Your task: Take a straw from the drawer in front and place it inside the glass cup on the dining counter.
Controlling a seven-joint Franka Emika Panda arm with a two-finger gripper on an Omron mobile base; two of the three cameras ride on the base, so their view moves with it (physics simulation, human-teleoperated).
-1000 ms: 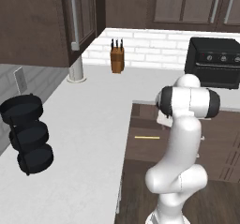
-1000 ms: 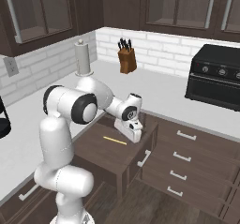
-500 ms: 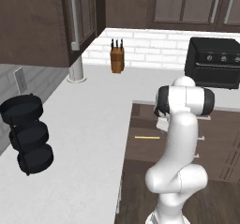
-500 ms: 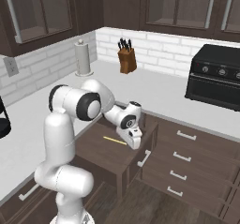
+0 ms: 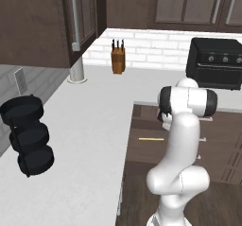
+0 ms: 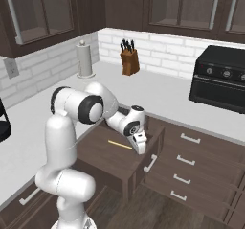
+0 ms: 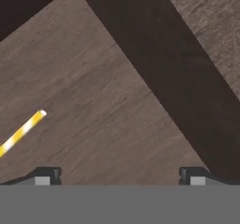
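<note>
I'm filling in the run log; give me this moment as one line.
stage: pushing drawer further open | drawer: open, straw lying flat inside | gripper: open, empty, over drawer, beside straw's end | straw: not grasped

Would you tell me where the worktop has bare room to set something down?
The white worktop is bare between the black stacked rack and the open drawer. It is fuller along the wall: paper towel roll, knife block, black oven.

Striped straw (image 7: 21,133) flat on drawer (image 7: 108,110) floor, claw (image 7: 119,176) spread wide
</note>
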